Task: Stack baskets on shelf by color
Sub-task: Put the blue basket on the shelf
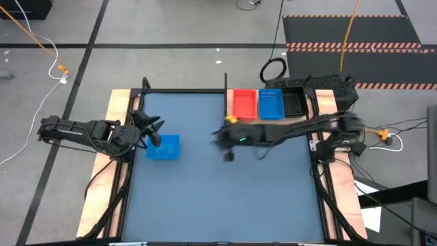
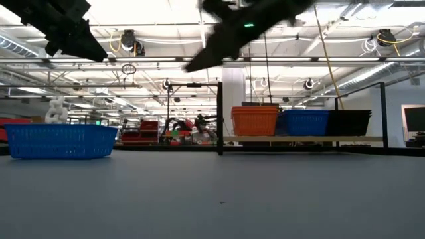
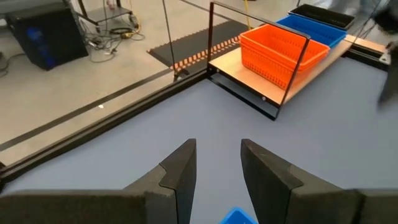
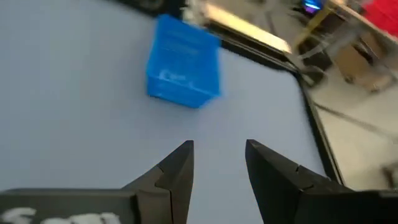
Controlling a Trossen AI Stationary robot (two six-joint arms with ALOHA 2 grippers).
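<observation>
One bright blue basket rests flat on the blue tabletop near the left side; it also shows in the low view and the right wrist view. My left gripper is open and hovers above that basket's far left corner. My right gripper is open, raised over the table's middle, and faces the basket. On the wooden shelf, red-orange baskets, blue baskets and black mesh baskets stand side by side, next to the thin black post.
A black frame and wood strips edge the table. The shelf sits at the far right corner. Bare tabletop spreads over the near half and between the two grippers. Cables and a floor mat lie beyond the far edge.
</observation>
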